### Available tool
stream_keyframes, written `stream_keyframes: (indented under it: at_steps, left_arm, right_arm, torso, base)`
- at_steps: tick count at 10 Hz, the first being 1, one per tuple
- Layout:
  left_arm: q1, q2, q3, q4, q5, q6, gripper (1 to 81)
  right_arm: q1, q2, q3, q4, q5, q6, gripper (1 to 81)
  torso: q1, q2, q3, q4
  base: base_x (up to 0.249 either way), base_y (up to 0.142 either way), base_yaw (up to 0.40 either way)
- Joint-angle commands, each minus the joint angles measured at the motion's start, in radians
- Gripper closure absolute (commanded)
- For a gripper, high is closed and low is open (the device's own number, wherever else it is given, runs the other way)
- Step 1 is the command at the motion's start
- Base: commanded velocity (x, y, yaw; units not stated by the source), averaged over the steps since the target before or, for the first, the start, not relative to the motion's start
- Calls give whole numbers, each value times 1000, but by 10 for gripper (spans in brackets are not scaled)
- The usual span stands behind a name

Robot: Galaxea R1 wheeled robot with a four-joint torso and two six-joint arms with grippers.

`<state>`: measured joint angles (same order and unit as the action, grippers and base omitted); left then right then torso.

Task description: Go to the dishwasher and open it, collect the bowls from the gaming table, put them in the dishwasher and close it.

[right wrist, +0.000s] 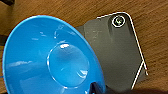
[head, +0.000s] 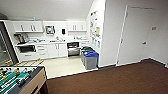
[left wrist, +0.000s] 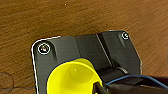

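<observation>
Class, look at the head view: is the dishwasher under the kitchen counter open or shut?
Open, it seems. The dishwasher shows a dark hollow above its steel front, set between white cabinets; from this distance the door's exact position cannot be told.

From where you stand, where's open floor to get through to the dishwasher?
Open: the pale floor between the football table and the bins, up to the dishwasher. Crowded: right of the dishwasher, where the bins stand.
</observation>
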<state>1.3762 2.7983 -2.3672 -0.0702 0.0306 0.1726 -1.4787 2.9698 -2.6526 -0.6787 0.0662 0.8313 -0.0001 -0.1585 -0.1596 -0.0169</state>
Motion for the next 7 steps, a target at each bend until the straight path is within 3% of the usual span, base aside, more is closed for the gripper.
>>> stream_keyframes:
  at_steps: [1,2,7]
  left_arm:
    - [-70,-11,13,4,52,7,811]
    - [-68,-11,13,4,52,7,811]
    - [-68,-11,13,4,51,7,811]
  right_arm:
    - [56,14,14,-22,-23,-9,811]
    - [56,14,13,-22,-23,-9,811]
    - [56,14,11,-22,-23,-9,811]
  torso:
    - [0,0,0,0]
    - [0,0,0,0]
    - [0,0,0,0]
  base:
    - [140,0,0]
    - [140,0,0]
    - [140,79,0]
